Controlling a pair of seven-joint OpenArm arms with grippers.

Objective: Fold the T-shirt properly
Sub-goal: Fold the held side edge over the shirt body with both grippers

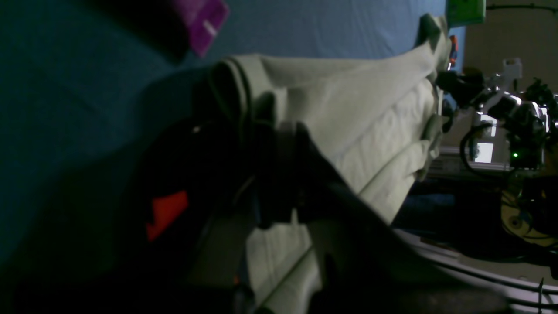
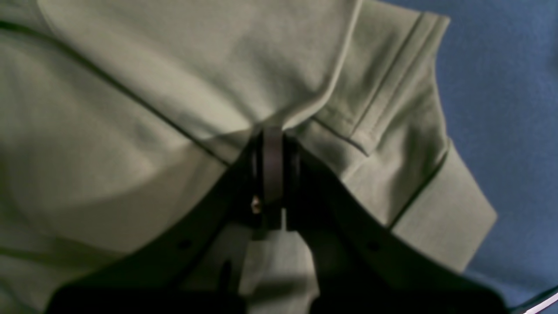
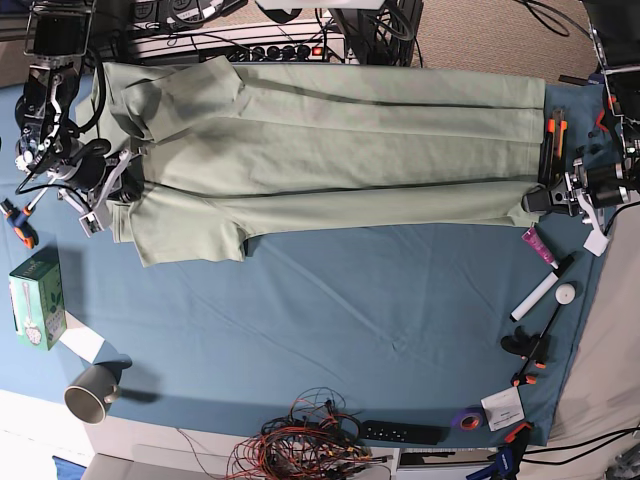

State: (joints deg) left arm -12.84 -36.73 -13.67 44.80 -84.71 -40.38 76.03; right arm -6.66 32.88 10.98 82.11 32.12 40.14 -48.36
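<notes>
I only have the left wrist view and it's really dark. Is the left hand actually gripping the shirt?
Observer: Yes. In the base view the left hand is shut on the bottom edge of the pale sage-green cotton T-shirt.
Operator: And the other hand?
Observer: The right hand is pinched shut on a fold near the sleeve.
Operator: How does the shirt lie?
Observer: Stretched lengthwise across the blue table cloth, long side already folded over.
Operator: Anything near my hand?
Observer: A small magenta tube lies just beside it on the cloth.

T-shirt [image 3: 330, 150] stretched along the table's [image 3: 330, 320] far edge.
Box [image 3: 35, 298] and cup [image 3: 92, 392] near its left edge; probably a marker [image 3: 535, 295] by the right.
</notes>
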